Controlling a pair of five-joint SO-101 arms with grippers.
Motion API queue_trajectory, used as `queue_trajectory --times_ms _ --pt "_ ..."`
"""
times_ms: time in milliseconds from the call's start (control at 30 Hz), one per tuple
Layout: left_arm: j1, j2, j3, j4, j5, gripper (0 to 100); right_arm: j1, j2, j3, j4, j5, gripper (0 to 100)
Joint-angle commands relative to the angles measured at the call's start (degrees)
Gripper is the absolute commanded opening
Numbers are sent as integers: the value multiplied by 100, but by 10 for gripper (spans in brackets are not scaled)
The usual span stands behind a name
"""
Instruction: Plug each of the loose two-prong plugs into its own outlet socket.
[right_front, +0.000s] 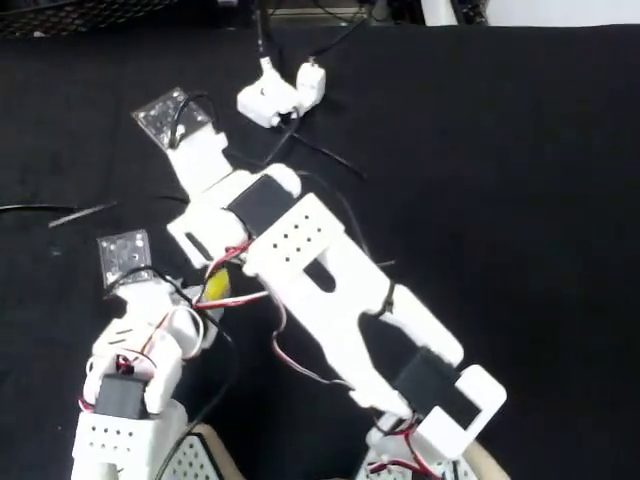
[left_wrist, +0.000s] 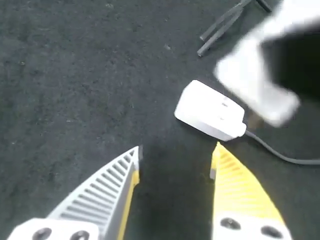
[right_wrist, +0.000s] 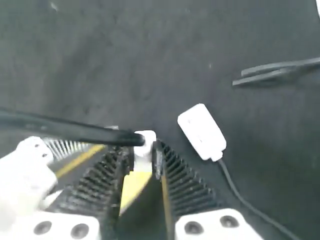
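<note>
Right pincer (right_wrist: 143, 150) is clamping a small white plug (right_wrist: 146, 136), likely light and hard, by its body; left pincer (left_wrist: 176, 149) is gaping near a corded white block (left_wrist: 210, 110).

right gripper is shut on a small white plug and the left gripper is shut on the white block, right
No. The left gripper is open and empty; the left wrist view shows the white block lying on the cloth just ahead of it. The right gripper is shut on a small white plug, as you say.
</note>
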Motion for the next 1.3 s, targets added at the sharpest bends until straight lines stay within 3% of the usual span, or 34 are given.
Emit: queue_trajectory --times_ms 0,267,433,1067,1267 --pt "-154 -44 -286 -185 9 238 -105 -119 -207 352 -44 12" --pt "-207 -44 295 -1609 9 235 -105 -1059 66 510 -53 12" --pt "-207 -44 497 -2092 -18 235 -114 -1815 470 519 -9 12" --pt "-145 -44 233 -2110 18 234 -88 -2404 1833 -1099 0 11" --pt "-338 -141 180 -2110 264 234 -97 -2431 2149 -1081 -18 11"
